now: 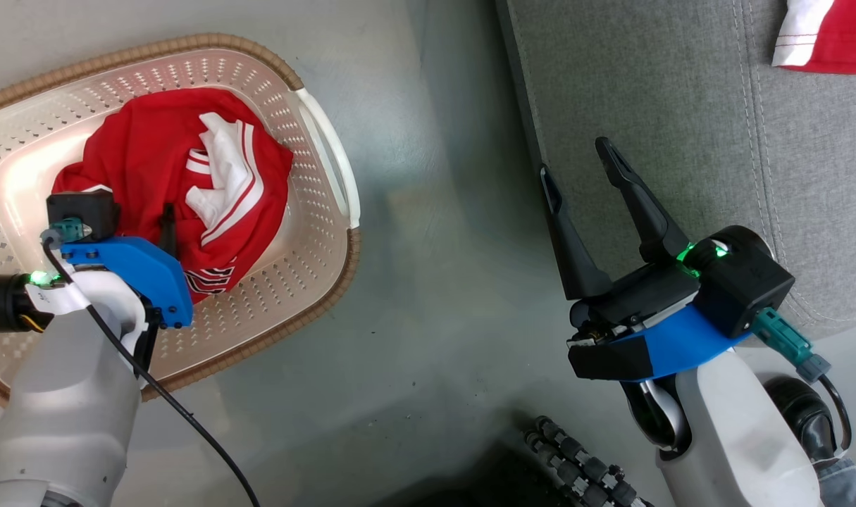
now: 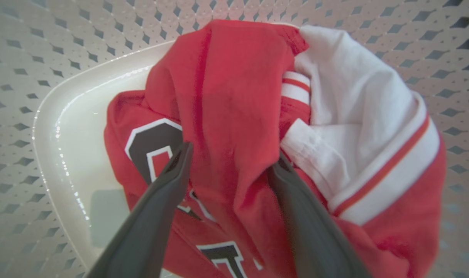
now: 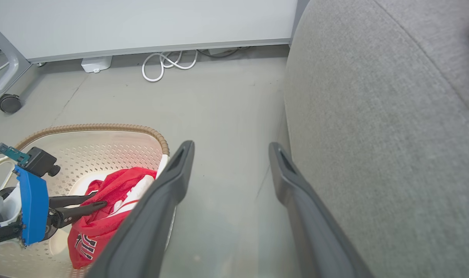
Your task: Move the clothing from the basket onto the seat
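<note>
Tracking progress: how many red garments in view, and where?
2. One garment is bunched in the basket, a fold between the fingers of the open left tool; a second garment lies on the seat. More may be hidden under the first.

I see the clothing as soft matt cloth, the basket glossy perforated plastic, the seat rough woven fabric.

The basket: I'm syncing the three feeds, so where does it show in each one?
Head view: basket at upper left.
Left wrist view: basket all round the picture's edges, as perforated walls.
Right wrist view: basket at lower left.
Shared landmark: the red clothing lying inside it.
</note>
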